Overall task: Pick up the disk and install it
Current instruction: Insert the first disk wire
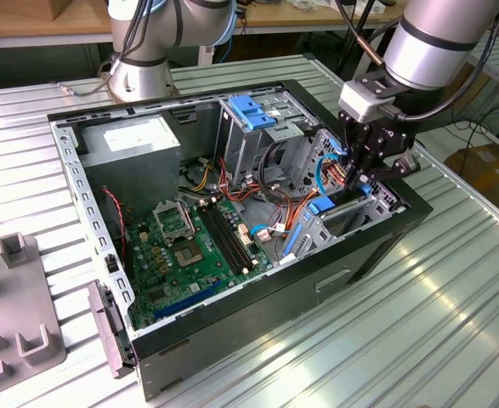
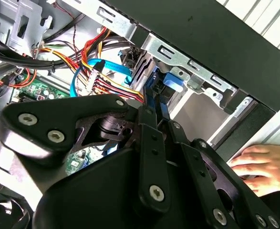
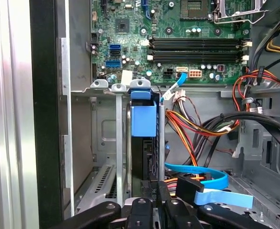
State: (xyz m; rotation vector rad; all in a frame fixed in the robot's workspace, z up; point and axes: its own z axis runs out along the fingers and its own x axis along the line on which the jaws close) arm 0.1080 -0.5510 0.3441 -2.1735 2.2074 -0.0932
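Writing: a white label sits on the power supply [image 1: 133, 144] at the back of the case; its print cannot be made out.
Case: an open black computer case [image 1: 377, 246] lies on its side on a ribbed metal table [image 1: 453, 323].
Motherboard: the green motherboard [image 1: 185, 255] covers the case floor, with black memory slots [image 3: 197, 44] in a row across it.
Drive cage: a grey metal cage [image 1: 258, 136] with a blue plastic latch [image 1: 251, 110] on top stands near the middle of the case.
Cables: orange, red and yellow wires [image 3: 202, 126] and flat blue cables [image 3: 202, 179] crowd the space just beside the bay, together with thick black cables [image 3: 254, 124].
Disk: the disk [image 3: 143, 138] stands on edge in the metal bay at the case's front corner, its blue carrier end [image 3: 143, 119] facing the motherboard, between thin grey bay walls [image 3: 119, 143].
Gripper: the gripper [image 3: 155, 200] sits directly over the disk's edge, down among the bay walls; in the exterior view it [image 1: 364, 183] hangs over the same corner of the case.
Jaws: narrow, the fingers [image 2: 151, 114] close together on either side of the disk's blue rail; whether they press on it, I cannot tell.
Person: a hand [image 2: 261, 167] rests outside the case, by its black wall.
Fixtures: grey blocks [image 1: 19, 314] lie on the table at the exterior view's left, well apart from the case.
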